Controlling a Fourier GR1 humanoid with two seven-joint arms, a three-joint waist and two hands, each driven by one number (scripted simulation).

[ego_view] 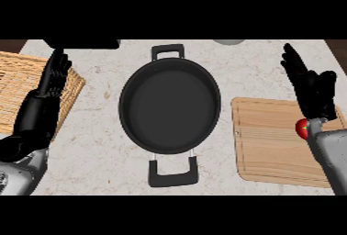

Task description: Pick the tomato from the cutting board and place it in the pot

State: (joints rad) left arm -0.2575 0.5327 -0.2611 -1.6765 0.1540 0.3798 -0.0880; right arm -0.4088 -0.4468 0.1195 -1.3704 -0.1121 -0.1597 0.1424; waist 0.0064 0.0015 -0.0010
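Nearest edge: both grey forearms come in at the bottom corners. Right forearm runs up over the cutting board (271, 137), which sits on the counter's right side, only a narrow gap from the pot.

Tomato (301, 129) is on the cutting board, near its right edge, mostly hidden. Only a red sliver shows, just left of the right wrist. It lies below the right hand (313, 92), tucked against the wrist, not between the fingers. Can't tell if the wrist touches it.

Right hand: fingers straight, pointing up and away, holding nothing. It is past the tomato, over the board's far right corner and the counter beyond.

Left hand (44, 103): fingers straight, pointing up, holding nothing, resting at the left edge over a woven basket (17, 87).

Centre: black oval pot (169, 103) with two loop handles, one toward the robot and one away. Nothing inside it. It stands on the speckled pale counter (102, 156), between the basket and the cutting board.

Far edge: a dark object (81, 43) at upper left, cut off, and a grey round thing (229, 41) at top centre-right, also cut off. Can't identify either.
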